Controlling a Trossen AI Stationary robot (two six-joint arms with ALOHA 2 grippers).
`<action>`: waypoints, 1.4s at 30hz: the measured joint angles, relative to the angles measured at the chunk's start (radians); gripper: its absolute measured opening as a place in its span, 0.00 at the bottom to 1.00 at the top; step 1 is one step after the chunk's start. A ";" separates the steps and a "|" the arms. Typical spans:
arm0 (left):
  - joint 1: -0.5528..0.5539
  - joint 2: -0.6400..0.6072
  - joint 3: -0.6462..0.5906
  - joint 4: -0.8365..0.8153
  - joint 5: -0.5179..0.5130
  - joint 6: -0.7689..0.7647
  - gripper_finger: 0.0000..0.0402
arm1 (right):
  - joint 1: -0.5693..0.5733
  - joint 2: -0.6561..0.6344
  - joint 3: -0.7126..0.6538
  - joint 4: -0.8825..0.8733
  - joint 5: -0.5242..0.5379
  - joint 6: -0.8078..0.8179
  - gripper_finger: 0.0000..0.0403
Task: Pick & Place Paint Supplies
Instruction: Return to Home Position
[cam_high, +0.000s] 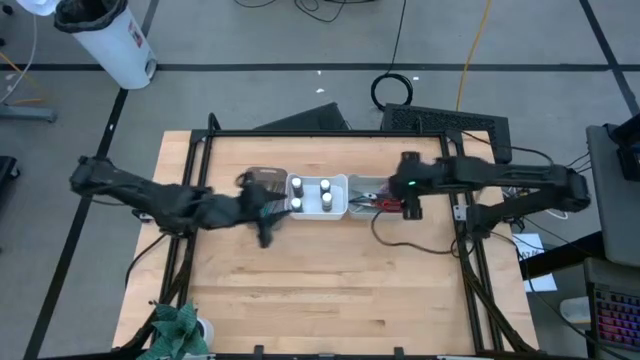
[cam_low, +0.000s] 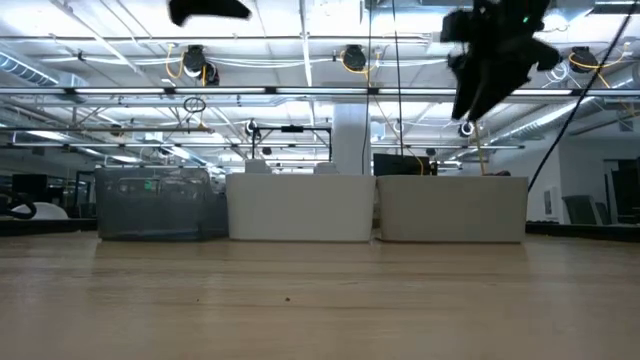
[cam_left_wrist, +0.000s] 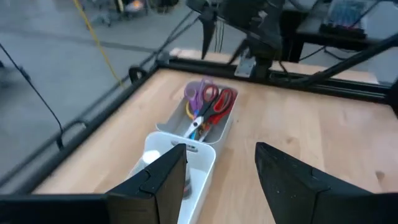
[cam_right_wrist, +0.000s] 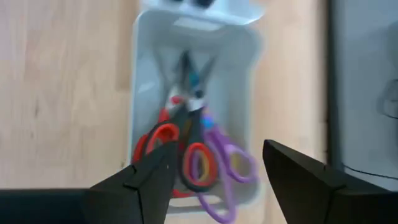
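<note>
Several scissors (cam_right_wrist: 198, 163) with red, purple and yellow handles lie in a grey bin (cam_right_wrist: 140, 74), also in the left wrist view (cam_left_wrist: 210, 104). Four white-capped bottles (cam_high: 312, 194) stand in the white middle bin (cam_high: 345, 212). My right gripper (cam_right_wrist: 217, 155) is open and empty, above the scissors bin's right end (cam_high: 408, 205), high in the low view (cam_low: 490, 65). My left gripper (cam_left_wrist: 221, 155) is open and empty, in the air just left of and nearer than the white bin (cam_high: 268, 218). No brushes show.
A third, translucent grey bin (cam_high: 260, 180) stands left of the white one; all three form a row (cam_low: 300, 205) toward the table's far side. A dark cable (cam_high: 400, 243) lies right of centre. A green plant (cam_high: 178, 325) sits at the near left corner. Bare wood fills the near half.
</note>
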 joint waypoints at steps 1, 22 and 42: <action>-0.029 -0.036 -0.010 -0.020 -0.029 0.012 0.50 | 0.000 -0.039 0.000 0.000 0.014 0.020 0.57; -0.390 -0.718 -0.790 0.399 -0.296 0.158 0.50 | -0.008 -0.796 -0.430 0.400 -0.148 0.362 0.57; -0.206 -1.119 -0.820 0.151 0.141 0.279 0.50 | -0.008 -1.135 -0.899 0.779 -0.149 0.301 0.56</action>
